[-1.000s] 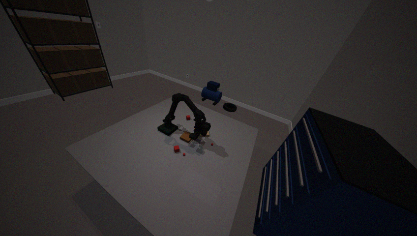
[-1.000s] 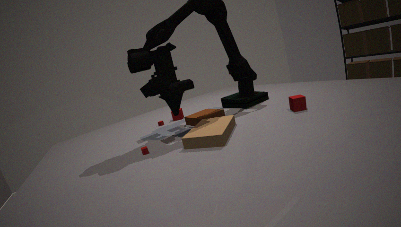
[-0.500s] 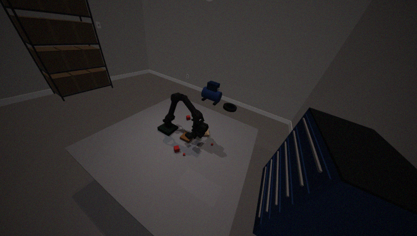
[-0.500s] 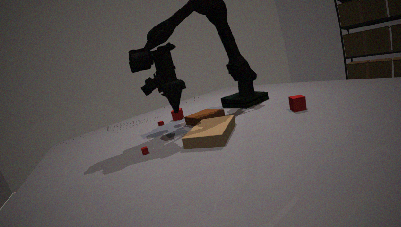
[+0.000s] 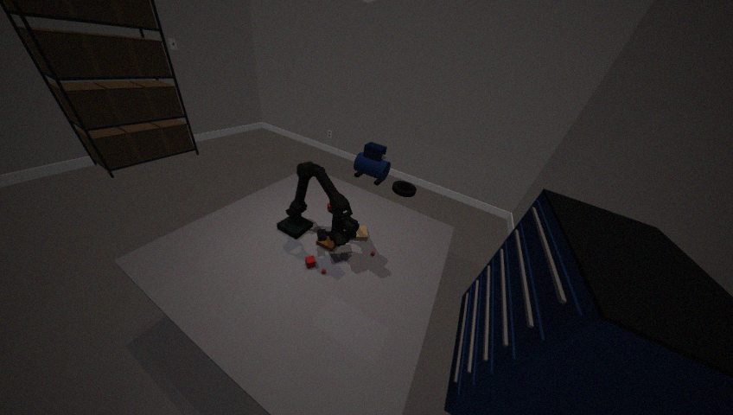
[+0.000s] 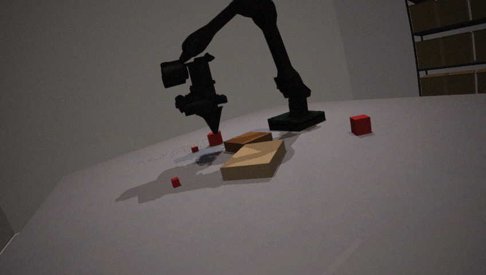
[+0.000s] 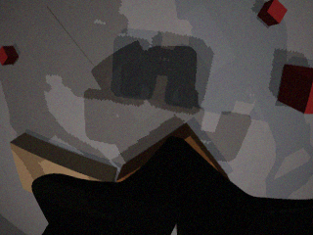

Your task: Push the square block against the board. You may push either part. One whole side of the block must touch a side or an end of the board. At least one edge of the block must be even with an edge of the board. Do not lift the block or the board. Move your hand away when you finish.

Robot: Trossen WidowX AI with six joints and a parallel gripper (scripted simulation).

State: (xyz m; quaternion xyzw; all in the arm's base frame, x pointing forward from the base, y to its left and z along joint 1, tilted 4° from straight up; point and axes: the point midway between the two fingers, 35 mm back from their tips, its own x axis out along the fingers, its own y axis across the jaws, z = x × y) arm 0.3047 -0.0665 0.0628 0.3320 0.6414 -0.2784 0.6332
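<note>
A larger light tan flat piece (image 5: 362, 233) (image 6: 261, 154) (image 7: 66, 156) and a smaller orange-brown one (image 5: 325, 245) (image 6: 248, 138) (image 7: 184, 131) lie flat on the grey mat; I cannot tell for sure which is the board. They sit at an angle to each other, with a tan corner close to a brown side. No full side contact shows. Whether that corner touches is unclear. My gripper (image 5: 338, 243) (image 6: 215, 132) (image 7: 174, 143) is shut and empty, above the mat beside the brown piece. Its dark body hides much of both pieces in the wrist view.
A red cube (image 5: 309, 261) (image 6: 214, 139) (image 7: 296, 89) and a small one (image 5: 323, 271) (image 6: 194, 149) (image 7: 274, 12) lie near the brown piece. Another small cube (image 5: 372, 253) (image 6: 175, 182) (image 7: 8, 55) lies beyond the tan piece. A larger cube (image 5: 329, 207) (image 6: 360, 125) stands farther off.
</note>
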